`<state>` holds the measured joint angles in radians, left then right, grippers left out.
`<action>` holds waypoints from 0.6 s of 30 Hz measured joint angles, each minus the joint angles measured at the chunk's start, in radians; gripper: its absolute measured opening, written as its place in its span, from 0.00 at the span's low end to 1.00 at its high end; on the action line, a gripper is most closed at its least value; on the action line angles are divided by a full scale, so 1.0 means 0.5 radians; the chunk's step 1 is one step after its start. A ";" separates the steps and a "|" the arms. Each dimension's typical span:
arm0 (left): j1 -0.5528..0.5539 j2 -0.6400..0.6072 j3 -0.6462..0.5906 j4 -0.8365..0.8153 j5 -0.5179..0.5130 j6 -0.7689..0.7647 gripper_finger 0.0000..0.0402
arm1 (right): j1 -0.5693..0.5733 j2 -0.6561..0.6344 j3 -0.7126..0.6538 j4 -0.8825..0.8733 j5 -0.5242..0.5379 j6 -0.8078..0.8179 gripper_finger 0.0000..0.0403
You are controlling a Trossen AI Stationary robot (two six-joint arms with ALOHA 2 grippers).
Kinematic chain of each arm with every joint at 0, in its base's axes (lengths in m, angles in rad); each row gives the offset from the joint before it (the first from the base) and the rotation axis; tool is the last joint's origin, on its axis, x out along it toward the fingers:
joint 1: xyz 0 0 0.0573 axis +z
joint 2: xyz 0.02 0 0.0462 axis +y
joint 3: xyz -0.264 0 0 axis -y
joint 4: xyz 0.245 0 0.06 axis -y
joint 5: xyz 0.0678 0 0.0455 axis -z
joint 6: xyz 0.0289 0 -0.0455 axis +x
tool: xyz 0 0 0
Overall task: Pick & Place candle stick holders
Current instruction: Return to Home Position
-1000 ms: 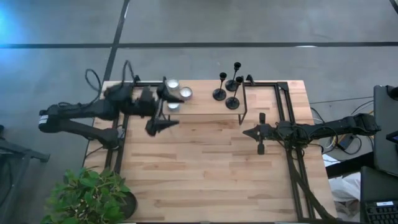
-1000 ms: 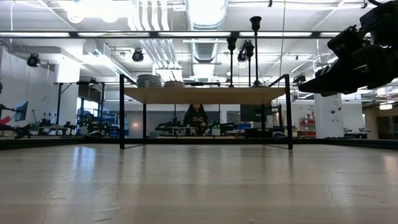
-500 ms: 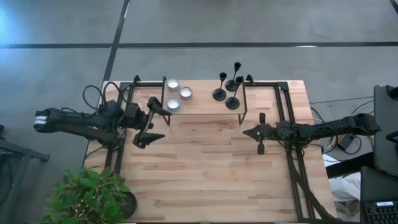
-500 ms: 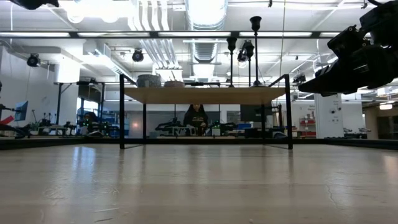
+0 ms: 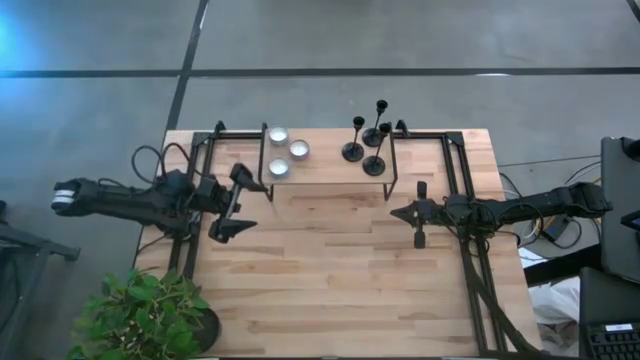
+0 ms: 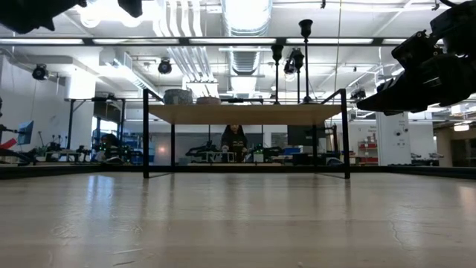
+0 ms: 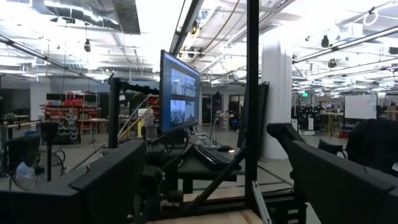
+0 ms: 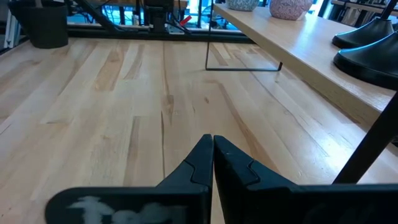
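Observation:
Three black candle stick holders [image 5: 353, 150], [image 5: 376, 134], [image 5: 375, 164] stand upright on their round bases on the right half of a raised wooden shelf [image 5: 325, 165] at the table's far side. In the low view their cups [image 6: 296, 59] rise above the shelf. My left gripper [image 5: 236, 203] hangs open over the table's left part, well left of the holders, with nothing between its fingers [image 7: 106, 180]. My right gripper [image 5: 395, 212] is shut, low over the table at the right, just near of the shelf. Two holder bases [image 8: 372, 62] show in its wrist view.
Three small silver cups [image 5: 279, 167] sit on the shelf's left half. The shelf stands on thin black legs [image 6: 146, 134]. Black frame rails [image 5: 455, 170] run along both table sides. A potted plant [image 5: 145, 315] stands at the near left corner. Bare wood [image 5: 330, 270] fills the middle and near part.
My left gripper has sunk and drawn back from above the silver cups toward the table's left and near edges. It has stayed open with nothing in it. The candle stick holders and my right arm have kept still.

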<state>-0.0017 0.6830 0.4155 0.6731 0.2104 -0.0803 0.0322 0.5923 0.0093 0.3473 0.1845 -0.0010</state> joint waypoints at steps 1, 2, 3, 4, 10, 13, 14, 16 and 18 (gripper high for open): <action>0.000 -0.017 -0.026 0.010 0.000 -0.001 0.99 | 0.000 0.000 0.000 0.000 0.001 0.000 0.02; 0.000 -0.033 -0.044 0.020 0.000 -0.001 0.99 | 0.000 0.000 0.000 0.000 0.000 0.000 0.02; 0.000 -0.048 -0.061 0.037 0.000 -0.001 0.99 | 0.000 0.001 0.000 -0.001 0.000 0.000 0.02; 0.000 -0.063 -0.077 0.038 0.000 -0.001 0.99 | 0.000 0.000 0.000 0.000 0.000 0.000 0.02; 0.000 -0.123 -0.193 0.024 -0.098 -0.003 0.99 | 0.000 0.000 0.000 -0.001 0.000 0.000 0.02; 0.000 -0.171 -0.283 0.017 -0.167 -0.001 0.99 | 0.000 0.000 0.000 -0.001 0.000 0.000 0.02; 0.000 -0.194 -0.323 0.016 -0.188 0.000 0.99 | 0.000 0.000 0.000 -0.001 0.000 0.000 0.02; 0.000 -0.250 -0.408 0.019 -0.201 -0.004 0.99 | 0.000 0.000 0.000 0.000 0.000 0.000 0.02; 0.000 -0.315 -0.495 0.049 -0.202 -0.013 0.99 | 0.000 0.001 0.000 0.000 0.000 0.000 0.02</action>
<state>-0.0017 0.5255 0.1680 0.6978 0.1093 -0.0870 0.0322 0.5926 0.0093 0.3471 0.1844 -0.0010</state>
